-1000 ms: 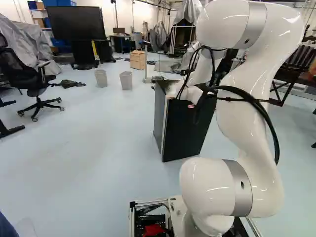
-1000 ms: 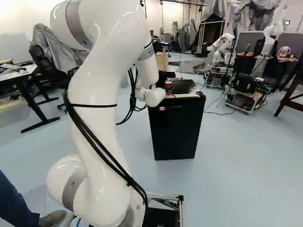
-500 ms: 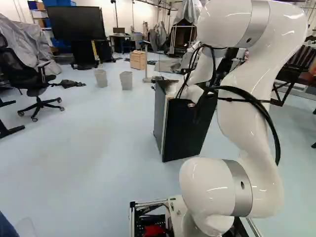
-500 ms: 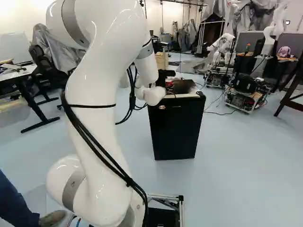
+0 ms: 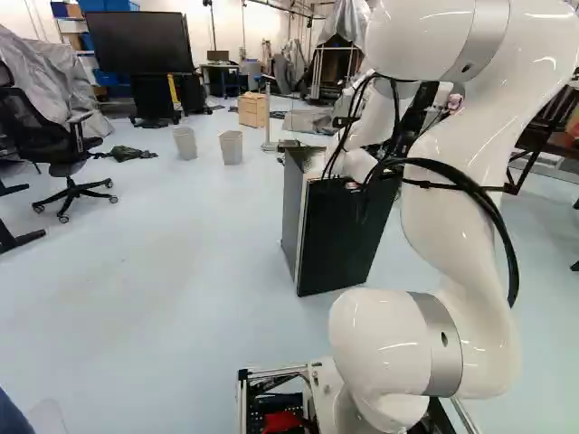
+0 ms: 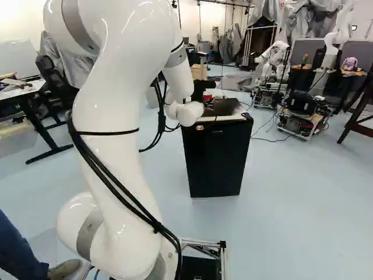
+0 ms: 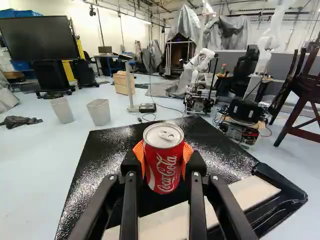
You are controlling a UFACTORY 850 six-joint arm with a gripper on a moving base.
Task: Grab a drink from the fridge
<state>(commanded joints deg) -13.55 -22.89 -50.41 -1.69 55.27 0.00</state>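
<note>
can [image 7: 164,172]: red drink can, upright, seen over the fridge [image 6: 215,160] top; whether its base touches, cannot tell.
gripper [image 7: 163,155]: clasping the can, one orange pad [image 7: 138,152] to each side.
weight: modest, presumably full.
wall: thin metal; firm while sealed, may dent if squeezed hard.
surface: smooth; likely slippery if chilled and damp.
best hold: mid-body, from both sides, clear of the tab [image 7: 167,135].

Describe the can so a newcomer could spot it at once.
Find the black fridge on the pale floor. At its top, the black gripper holds the can between orange pads. It's red with a silver lid, unlike the white strip along the fridge's edge.
</note>
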